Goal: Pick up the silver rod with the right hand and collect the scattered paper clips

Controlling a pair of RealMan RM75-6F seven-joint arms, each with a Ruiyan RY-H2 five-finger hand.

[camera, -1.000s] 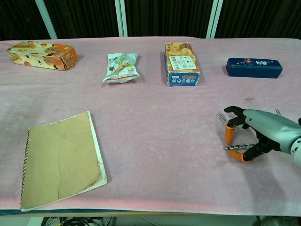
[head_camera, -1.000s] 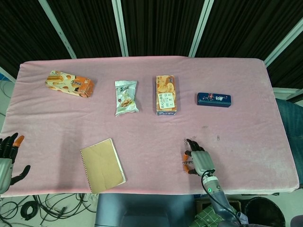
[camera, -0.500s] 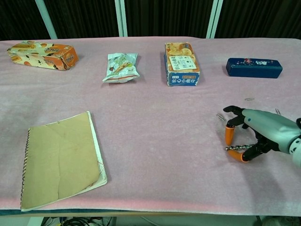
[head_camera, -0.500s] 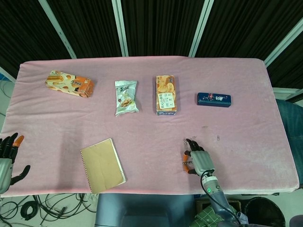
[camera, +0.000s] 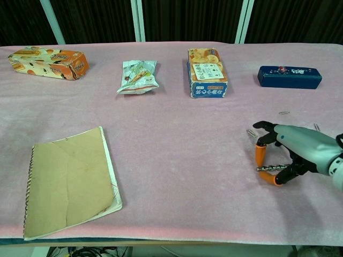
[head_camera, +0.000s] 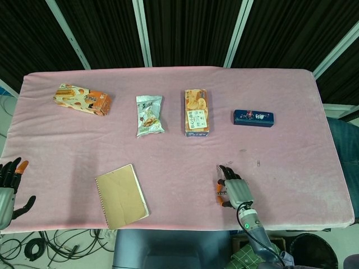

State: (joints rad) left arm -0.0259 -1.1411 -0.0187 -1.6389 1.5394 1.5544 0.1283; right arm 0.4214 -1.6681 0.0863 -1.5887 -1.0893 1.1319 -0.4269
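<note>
The silver rod (camera: pixel 269 168) lies on the pink cloth at the front right, its knobbly end pointing left. My right hand (camera: pixel 300 151) rests over it, also seen as the right hand (head_camera: pixel 235 189) in the head view. An orange fingertip (camera: pixel 260 155) stands just behind the rod and the thumb tip (camera: pixel 275 179) just in front, with a gap between them, so the rod is straddled but not clamped. Paper clips lie close by: one paper clip (camera: pixel 251 133), another paper clip (camera: pixel 284 113) and a third paper clip (camera: pixel 316 127). My left hand (head_camera: pixel 9 188) hangs open off the table's left front corner.
At the back stand an orange snack box (camera: pixel 48 61), a pale snack bag (camera: pixel 138 76), a blue-and-orange cracker box (camera: pixel 206 72) and a dark blue case (camera: pixel 289 76). A brown notebook (camera: pixel 67 182) lies at the front left of the pink table (camera: pixel 171 139).
My right hand has edged slightly left over the rod. The rod and the left hand have stayed put.
</note>
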